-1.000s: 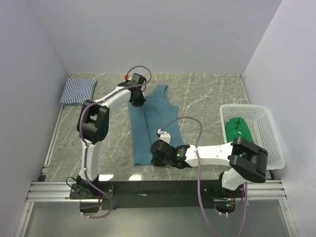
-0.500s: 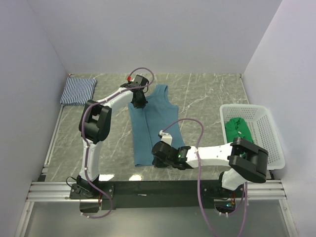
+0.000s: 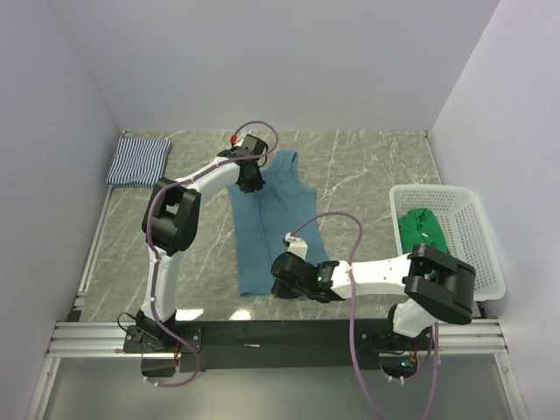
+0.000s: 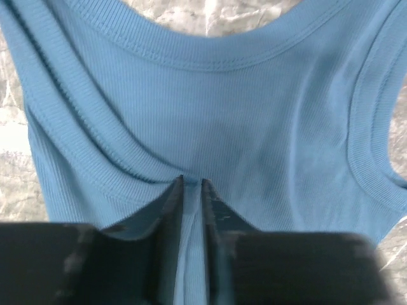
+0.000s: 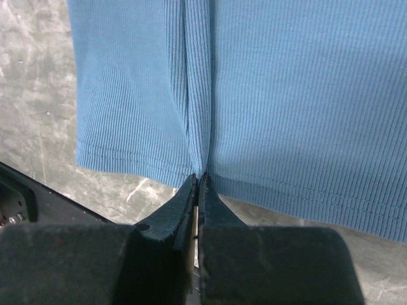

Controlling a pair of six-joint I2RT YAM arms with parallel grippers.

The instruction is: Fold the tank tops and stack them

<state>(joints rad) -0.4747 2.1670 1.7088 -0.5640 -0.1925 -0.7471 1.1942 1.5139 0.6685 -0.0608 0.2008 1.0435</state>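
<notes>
Aside, green top [image 3: 422, 229] in basket [image 3: 486, 254], striped top [image 3: 138, 160]

teal top [image 3: 262, 227] corner under right arm [image 3: 376, 273], straps cropped

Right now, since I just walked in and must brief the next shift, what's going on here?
Both arms are on the teal tank top, laid flat on the table. The right gripper has its fingers shut on a pleat at the bottom hem. The left gripper is below the neckline, fingers slightly apart around a fold; its grip is unclear. The striped tank top lies folded at the far left corner; the green tank top sits in the basket.
</notes>
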